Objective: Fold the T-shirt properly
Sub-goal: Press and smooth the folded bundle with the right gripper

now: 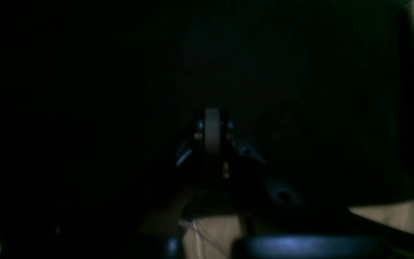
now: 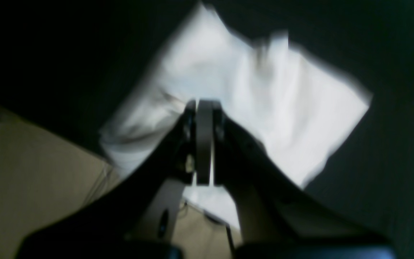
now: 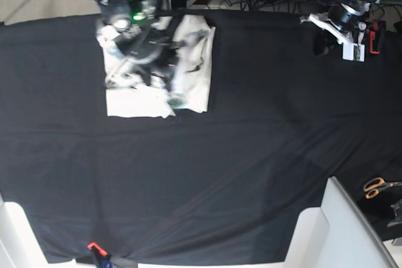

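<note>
On the black cloth-covered table (image 3: 251, 174), bare along its near edge, the cream cotton T-shirt (image 3: 191, 86) lies folded small near the far left corner. The right gripper (image 2: 204, 108) hangs over it, jaws closed, seemingly empty. Soft, light cloth: pinch edges or corners. The left gripper (image 1: 212, 118) sits closed at the far right corner.

The base cam is looking straight down from high up over the whole black table cloth (image 3: 251, 155). Both wrist cams are peering along their own fingers, close in, the right one sharing the T-shirt (image 2: 264, 108) with the overhead.
</note>
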Controlling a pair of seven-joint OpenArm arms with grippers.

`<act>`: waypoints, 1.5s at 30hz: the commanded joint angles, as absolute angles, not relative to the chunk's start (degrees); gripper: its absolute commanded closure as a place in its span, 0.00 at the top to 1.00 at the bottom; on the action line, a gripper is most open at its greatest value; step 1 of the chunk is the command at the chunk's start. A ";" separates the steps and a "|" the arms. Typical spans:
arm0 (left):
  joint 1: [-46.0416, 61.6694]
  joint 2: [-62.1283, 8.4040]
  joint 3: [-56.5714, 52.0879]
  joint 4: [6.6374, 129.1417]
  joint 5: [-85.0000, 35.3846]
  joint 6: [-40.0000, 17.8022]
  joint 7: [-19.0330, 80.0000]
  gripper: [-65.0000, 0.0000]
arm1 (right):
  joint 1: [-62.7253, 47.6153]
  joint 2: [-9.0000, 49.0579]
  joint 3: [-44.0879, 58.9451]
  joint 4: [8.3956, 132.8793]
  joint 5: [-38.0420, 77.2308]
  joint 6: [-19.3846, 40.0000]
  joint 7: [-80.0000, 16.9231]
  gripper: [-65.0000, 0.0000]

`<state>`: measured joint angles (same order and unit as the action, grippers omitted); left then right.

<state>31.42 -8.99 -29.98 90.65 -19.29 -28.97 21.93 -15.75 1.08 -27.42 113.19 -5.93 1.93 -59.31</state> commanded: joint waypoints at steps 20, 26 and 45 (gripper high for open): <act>31.60 -9.80 -30.29 91.47 -19.74 -29.23 20.53 0.00 | -15.08 -1.89 -18.15 98.42 -5.76 1.80 -49.36 0.01; 31.78 -9.80 -30.37 91.47 -19.74 -29.23 20.53 0.00 | -11.30 -2.95 -22.73 94.20 -5.76 1.71 -49.36 0.01; 31.52 -9.80 -30.37 91.12 -19.74 -29.23 20.53 0.00 | -5.58 -6.02 -33.27 87.78 -5.76 1.63 -50.42 0.01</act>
